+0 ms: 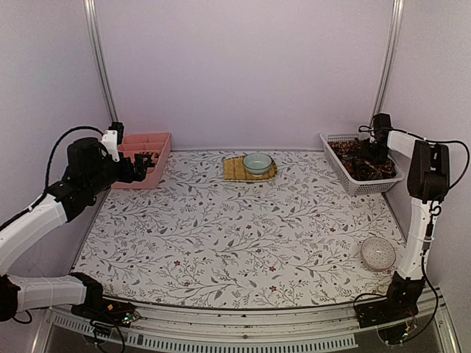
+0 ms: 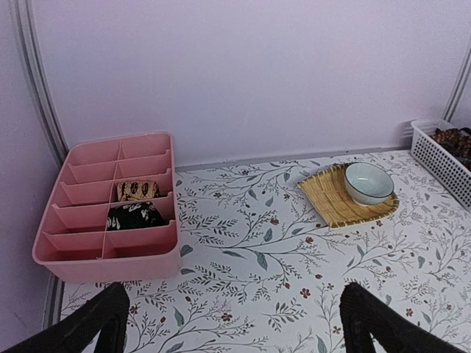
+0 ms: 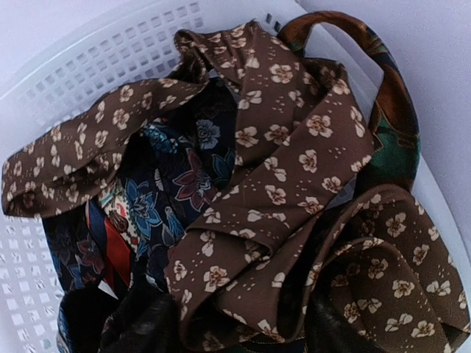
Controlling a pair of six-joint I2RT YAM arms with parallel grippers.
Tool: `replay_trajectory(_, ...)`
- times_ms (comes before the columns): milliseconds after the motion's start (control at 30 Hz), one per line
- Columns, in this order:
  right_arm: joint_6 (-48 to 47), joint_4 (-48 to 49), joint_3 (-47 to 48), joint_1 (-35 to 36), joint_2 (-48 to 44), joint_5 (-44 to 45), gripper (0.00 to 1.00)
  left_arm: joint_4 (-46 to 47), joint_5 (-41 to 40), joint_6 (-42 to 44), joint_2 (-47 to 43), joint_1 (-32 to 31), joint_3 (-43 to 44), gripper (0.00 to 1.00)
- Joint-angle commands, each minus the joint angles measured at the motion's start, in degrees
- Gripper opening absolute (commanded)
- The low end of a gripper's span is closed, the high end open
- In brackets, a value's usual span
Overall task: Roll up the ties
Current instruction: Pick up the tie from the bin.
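Ties like these look light, floppy and probably a bit slippery, so I'd guess they sag and slide the second you lift one. Best bet is to pinch a single free end or a fold on top of the heap, not the middle of the tangle.

Counting left to right in the overhead view:
- **Upper left:** one pink organiser (image 2: 103, 261) with two columns of slots. Two rolled ties sit in neighbouring slots of its right column, a tan one (image 2: 137, 190) and a black one (image 2: 135, 215).
- **Left gripper** (image 2: 235, 296): hangs just beside that organiser, fingers spread wide, holding nothing.
- **Top middle:** one yellowish mat (image 1: 234, 175) with one pale bowl (image 1: 257, 162) on it.
- **Upper right:** one white basket (image 1: 346, 176) with the loose ties all heaped together. There's a brown floral tie (image 3: 280, 184) on top, and navy floral, striped and green ones under it. At least four, but I can't count them properly.
- **Right gripper** (image 1: 370, 152): down in that pile. Can't tell if its fingers are pinching fabric or just resting on it.
- **Lower right:** a second bowl (image 1: 378, 253), standing alone.
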Motion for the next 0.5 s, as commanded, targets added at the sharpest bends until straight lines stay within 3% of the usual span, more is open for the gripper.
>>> replay_trajectory(0, 0.90, -0.92, 1.80, -0.22, 3.99, -0.74, 0.45, 1.18, -0.35, 0.28, -0.52, 0.54, -1.01, 1.00)
replay_trajectory(233, -0.67, 1.68, 1.10, -0.30, -4.07, -0.52, 0.01, 1.18, -0.37, 0.35, -0.45, 0.54, -1.01, 1.00)
replay_trajectory(467, -3.35, 6.30, -1.74, -0.29, -17.98, -10.08, 0.00, 1.27, -0.23, 0.26, -0.55, 0.57, -1.01, 1.00)
